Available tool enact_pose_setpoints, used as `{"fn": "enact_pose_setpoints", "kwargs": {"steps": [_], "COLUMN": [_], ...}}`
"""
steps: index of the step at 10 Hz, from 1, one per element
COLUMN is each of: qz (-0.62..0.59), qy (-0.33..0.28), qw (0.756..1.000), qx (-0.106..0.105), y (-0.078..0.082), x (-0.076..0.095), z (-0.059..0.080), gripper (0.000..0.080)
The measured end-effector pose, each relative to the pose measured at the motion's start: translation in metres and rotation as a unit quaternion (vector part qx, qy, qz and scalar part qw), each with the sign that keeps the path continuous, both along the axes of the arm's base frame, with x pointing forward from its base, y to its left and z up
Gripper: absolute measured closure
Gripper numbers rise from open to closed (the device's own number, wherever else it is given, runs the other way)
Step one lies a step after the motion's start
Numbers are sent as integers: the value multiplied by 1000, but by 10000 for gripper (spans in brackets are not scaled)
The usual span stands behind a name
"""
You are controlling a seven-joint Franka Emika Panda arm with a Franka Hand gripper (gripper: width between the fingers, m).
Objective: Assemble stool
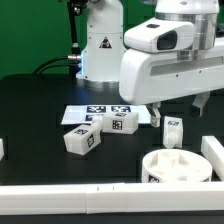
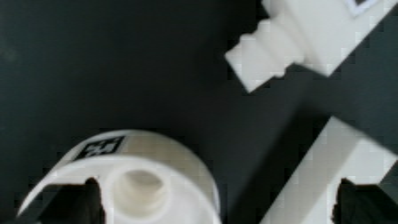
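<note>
Altogether three legs (image 1: 83, 139) (image 1: 120, 122) (image 1: 172, 130), one seat (image 1: 175, 168), one end effector (image 1: 180, 108) spread wide

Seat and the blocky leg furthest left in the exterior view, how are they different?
The seat is round with holes on top; the leg is a chunky block. The seat is wider than the leg. Both are white and lie on the black table.

Seat (image 1: 178, 168) at exterior view's right; leg (image 1: 172, 131) behind it, below wide-spread end effector (image 1: 180, 110).
</note>
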State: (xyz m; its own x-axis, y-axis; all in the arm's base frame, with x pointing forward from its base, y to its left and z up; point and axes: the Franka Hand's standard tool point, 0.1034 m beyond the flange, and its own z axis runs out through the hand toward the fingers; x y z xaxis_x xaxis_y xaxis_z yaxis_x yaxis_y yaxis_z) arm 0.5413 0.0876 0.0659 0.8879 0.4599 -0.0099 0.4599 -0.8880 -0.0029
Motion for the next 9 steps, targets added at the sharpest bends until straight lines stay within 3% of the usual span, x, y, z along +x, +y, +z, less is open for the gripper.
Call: {"fn": "enact_pose_setpoints", "kwargs": {"steps": [4, 5, 7, 9], "qz": [-14, -86, -117, -115], "qy": [-1, -11, -15, -10], "qw": [1000, 996, 993, 993], "qx": [1, 7, 12, 10], "y": [0, 4, 5, 5], "x": [-1, -12, -54, -51], "z": [-2, -10, -36, -34], "gripper": [150, 150, 150, 150]}}
